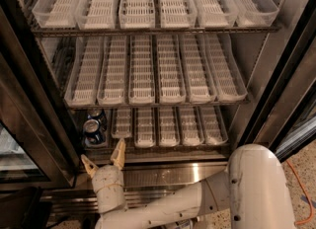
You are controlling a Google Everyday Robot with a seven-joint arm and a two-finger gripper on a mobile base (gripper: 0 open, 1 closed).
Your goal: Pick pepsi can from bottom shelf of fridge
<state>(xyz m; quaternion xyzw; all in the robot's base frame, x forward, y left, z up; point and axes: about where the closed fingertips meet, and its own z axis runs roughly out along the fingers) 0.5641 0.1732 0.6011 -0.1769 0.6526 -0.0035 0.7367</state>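
The fridge (276,99) stands open in front of me with three tray-lined racks. The pepsi can (92,130), dark blue with a silver top, stands at the far left of the bottom shelf (168,144), in the leftmost lane, with a second can (98,114) behind it. My gripper (103,160) is just below and in front of the can, at the shelf's front edge. Its two tan fingers (118,155) are spread open and point up toward the can. It holds nothing.
White slotted trays (158,124) fill the rest of the bottom shelf. Two upper racks (148,70) hold longer empty trays. The ribbed steel base (173,173) runs below the shelf. Black door frames stand at left (34,119) and right (291,90). My white arm (247,188) fills the lower right.
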